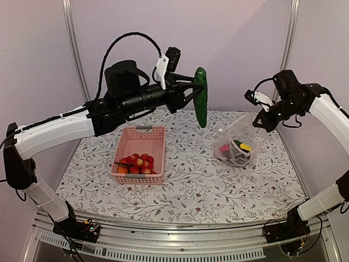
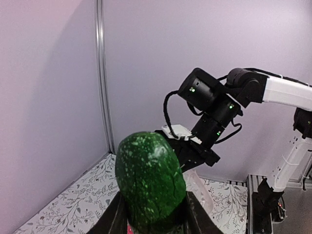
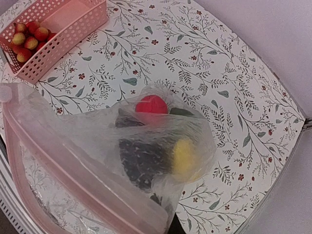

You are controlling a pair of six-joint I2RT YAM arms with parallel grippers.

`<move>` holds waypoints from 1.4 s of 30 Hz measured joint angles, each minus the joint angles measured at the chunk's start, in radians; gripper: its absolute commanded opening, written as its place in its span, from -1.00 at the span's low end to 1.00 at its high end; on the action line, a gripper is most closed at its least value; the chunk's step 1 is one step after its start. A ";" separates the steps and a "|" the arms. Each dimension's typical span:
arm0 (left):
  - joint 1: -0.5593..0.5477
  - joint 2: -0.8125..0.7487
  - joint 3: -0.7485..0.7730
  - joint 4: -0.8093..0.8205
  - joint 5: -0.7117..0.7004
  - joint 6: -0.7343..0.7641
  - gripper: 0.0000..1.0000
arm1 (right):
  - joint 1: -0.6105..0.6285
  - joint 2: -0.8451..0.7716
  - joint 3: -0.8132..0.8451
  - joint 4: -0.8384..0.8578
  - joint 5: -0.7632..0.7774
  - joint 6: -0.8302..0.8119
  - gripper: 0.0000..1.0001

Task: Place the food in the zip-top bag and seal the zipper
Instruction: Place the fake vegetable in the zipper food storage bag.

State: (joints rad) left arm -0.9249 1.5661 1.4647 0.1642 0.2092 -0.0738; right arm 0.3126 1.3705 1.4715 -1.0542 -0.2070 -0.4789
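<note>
Filling the bag is partly done, judging by how the food is split between two places. Nearest the arm bases, below and to the left of the left end effector, the pink basket sits on the flowered worktop with a cluster of red berries and a few orange and yellow pieces heaped at its near end; none of these is bagged yet. Farther over, hanging just beneath the right end effector, the zip-top bag rests its bottom on the worktop and already holds several pieces: a red one, a yellow one, a dark one and something green. The right end effector is closed tight, pinching the bag's upper edge and lifting the mouth, and its wrist view shows the zipper unsealed, the two lips standing apart. Farthest back and highest, the left end effector is clamped on a long green cucumber, which hangs roughly upright in the air, left of the right end effector and well apart from the bag mouth. What is left, as I judge it: drop the cucumber in, move the basket's remaining food across, then press the zipper shut along its length.
</note>
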 measured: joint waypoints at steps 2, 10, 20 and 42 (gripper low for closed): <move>-0.041 0.008 0.000 0.062 0.002 0.041 -0.64 | 0.000 0.009 0.013 -0.001 -0.003 -0.004 -0.94; -0.135 0.043 0.000 0.175 -0.038 0.152 -0.69 | 0.000 0.050 0.028 -0.005 -0.086 -0.002 -0.94; -0.190 0.061 -0.002 0.241 -0.080 0.254 -0.72 | 0.052 0.105 0.116 -0.043 -0.170 0.019 -0.94; -0.219 0.202 -0.002 0.259 -0.185 0.449 -0.71 | 0.108 0.148 0.189 -0.098 -0.342 0.029 -0.93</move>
State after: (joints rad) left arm -1.1439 1.7683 1.4628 0.4229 0.0246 0.3752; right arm 0.4210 1.5188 1.6608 -1.1526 -0.5488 -0.4496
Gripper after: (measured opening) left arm 0.330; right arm 0.037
